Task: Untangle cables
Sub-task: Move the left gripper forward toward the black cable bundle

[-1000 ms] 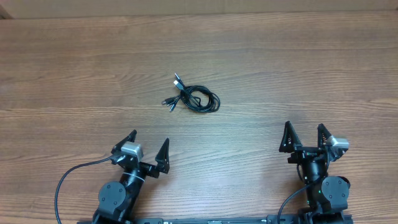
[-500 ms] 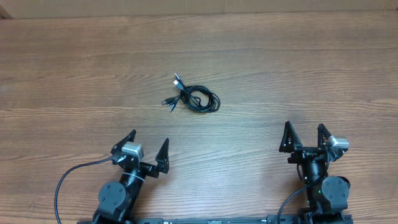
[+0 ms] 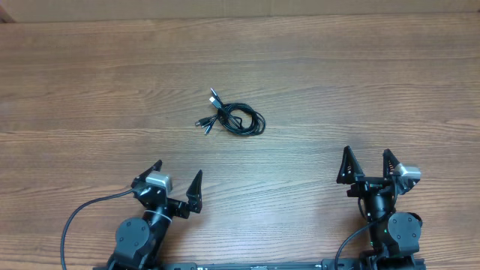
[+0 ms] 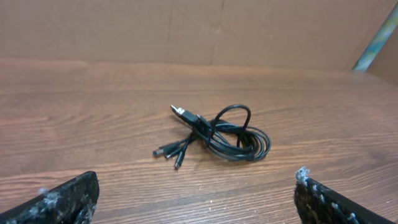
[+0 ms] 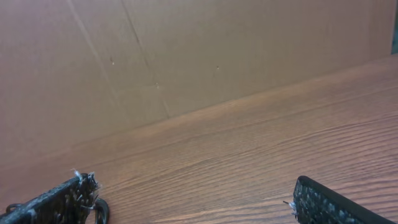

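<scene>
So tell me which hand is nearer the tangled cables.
Left. The left hand is open, below and left of the cables; the right hand, also open, is farther away, off to their lower right.

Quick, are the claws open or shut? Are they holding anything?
Left claw: open, holding nothing.
Right claw: open, holding nothing.

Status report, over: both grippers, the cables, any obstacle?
Left gripper open, empty. Right gripper open, empty. Cables in one tangled bundle, untouched. No obstacle seen.
</scene>
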`<control>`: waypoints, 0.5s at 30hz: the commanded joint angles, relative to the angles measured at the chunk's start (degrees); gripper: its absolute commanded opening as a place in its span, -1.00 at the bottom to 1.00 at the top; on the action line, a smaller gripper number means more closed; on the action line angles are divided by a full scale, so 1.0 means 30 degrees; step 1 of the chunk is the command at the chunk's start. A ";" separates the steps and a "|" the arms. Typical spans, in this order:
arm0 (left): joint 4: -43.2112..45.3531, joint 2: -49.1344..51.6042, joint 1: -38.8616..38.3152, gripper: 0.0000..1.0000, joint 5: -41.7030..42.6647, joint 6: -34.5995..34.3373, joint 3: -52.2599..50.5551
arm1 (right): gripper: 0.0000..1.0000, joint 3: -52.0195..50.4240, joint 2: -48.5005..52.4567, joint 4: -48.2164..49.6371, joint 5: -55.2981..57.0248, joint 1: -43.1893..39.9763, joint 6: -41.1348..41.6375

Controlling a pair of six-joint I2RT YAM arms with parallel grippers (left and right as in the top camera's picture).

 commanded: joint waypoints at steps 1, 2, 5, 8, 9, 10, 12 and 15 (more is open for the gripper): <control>-0.0816 -0.0175 0.0029 0.99 -0.0240 0.0503 0.1530 | 1.00 -0.0182 -0.0146 0.0087 -0.0044 0.0073 -0.0146; -0.1246 -0.0175 0.0029 0.99 -0.0233 0.0495 0.1829 | 1.00 -0.0182 -0.0146 0.0087 -0.0044 0.0073 -0.0146; -0.2404 -0.0175 0.0029 0.99 -0.0168 0.0437 0.2688 | 1.00 -0.0182 -0.0146 0.0087 -0.0044 0.0073 -0.0146; -0.3577 -0.0168 0.0029 0.99 -0.0160 0.0342 0.3592 | 1.00 -0.0182 -0.0146 0.0087 -0.0044 0.0073 -0.0146; -0.4044 -0.0168 0.0029 0.99 -0.0160 0.0342 0.4007 | 1.00 -0.0182 -0.0146 0.0087 -0.0044 0.0073 -0.0146; -0.4386 -0.0160 0.0029 0.99 -0.0160 0.0342 0.4320 | 0.99 -0.0182 -0.0146 0.0087 -0.0044 0.0073 -0.0146; -0.5049 -0.0117 0.0029 0.99 -0.0153 0.0342 0.5100 | 1.00 -0.0182 -0.0146 0.0087 -0.0044 0.0073 -0.0146; -0.5843 0.0364 0.0029 0.99 -0.0160 0.0342 0.6368 | 1.00 -0.0182 -0.0146 0.0087 -0.0044 0.0073 -0.0146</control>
